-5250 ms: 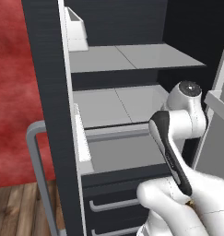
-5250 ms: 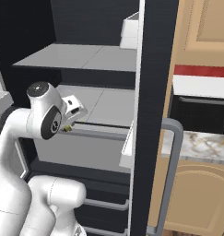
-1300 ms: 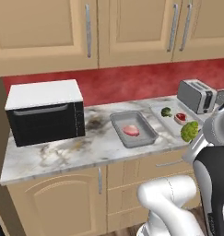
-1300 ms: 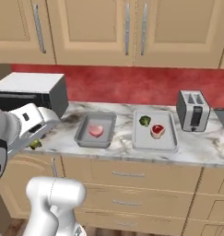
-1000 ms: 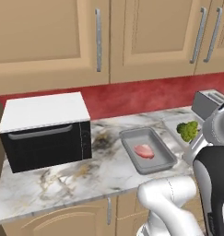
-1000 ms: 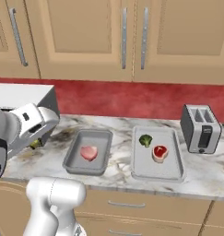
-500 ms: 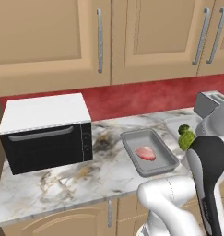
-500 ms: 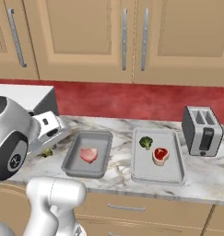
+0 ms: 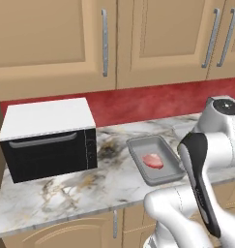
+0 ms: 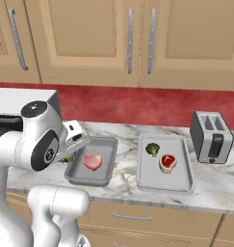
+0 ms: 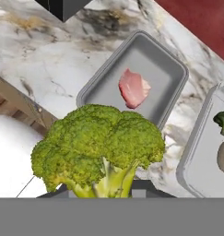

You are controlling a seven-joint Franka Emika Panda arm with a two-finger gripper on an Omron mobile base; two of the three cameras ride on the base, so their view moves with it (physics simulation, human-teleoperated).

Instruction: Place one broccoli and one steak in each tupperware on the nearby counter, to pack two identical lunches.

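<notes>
My gripper (image 10: 69, 154) is shut on a large broccoli (image 11: 99, 147), which covers the fingertips in the hand view. It hangs over the counter (image 9: 66, 193) just left of the darker tupperware (image 10: 97, 181), near the front edge. That tray (image 11: 155, 69) holds one pink steak (image 11: 133, 87), also seen in the left base view as the steak (image 9: 153, 161). The paler tupperware (image 10: 152, 178) to its right holds a small broccoli (image 10: 152, 149) and a red steak (image 10: 167, 162).
A black microwave with a white top (image 9: 49, 138) stands on the counter's left. A silver toaster (image 10: 211, 136) stands right of the paler tray. Wooden wall cabinets hang above a red backsplash. My own arm (image 9: 201, 184) blocks the right part of the left base view.
The base has edged closer to the counter, so both base views shifted. The arm has swung down and in toward the darker tray, still gripping the broccoli.
</notes>
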